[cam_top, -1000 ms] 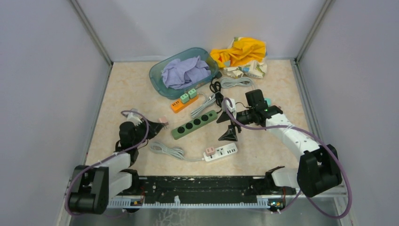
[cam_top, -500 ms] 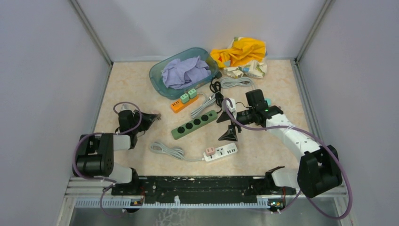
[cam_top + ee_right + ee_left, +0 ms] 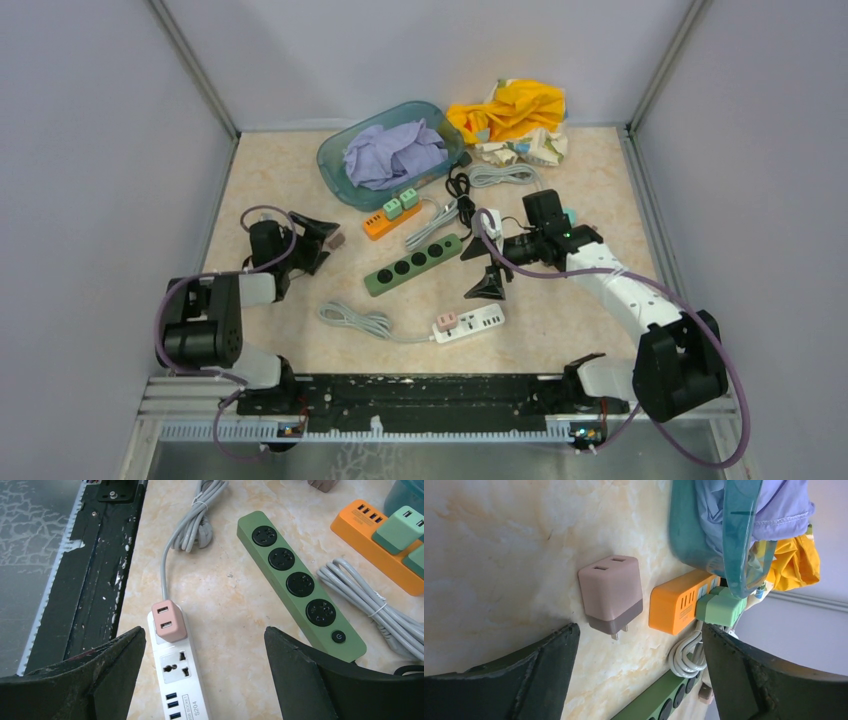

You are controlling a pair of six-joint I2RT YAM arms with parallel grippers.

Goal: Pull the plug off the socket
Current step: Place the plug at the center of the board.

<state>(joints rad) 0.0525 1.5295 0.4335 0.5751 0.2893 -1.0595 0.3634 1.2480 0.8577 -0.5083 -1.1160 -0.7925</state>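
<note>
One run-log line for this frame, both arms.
left gripper open | loose pink plug on table just ahead | right gripper open above white strip | second pink plug seated in it

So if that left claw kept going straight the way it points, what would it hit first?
Probably the small pink-and-brown cube charger lying loose on the table, just ahead between the open fingers of the left gripper. The orange plastic power strip sits beyond it, though depth is hard to judge.
</note>
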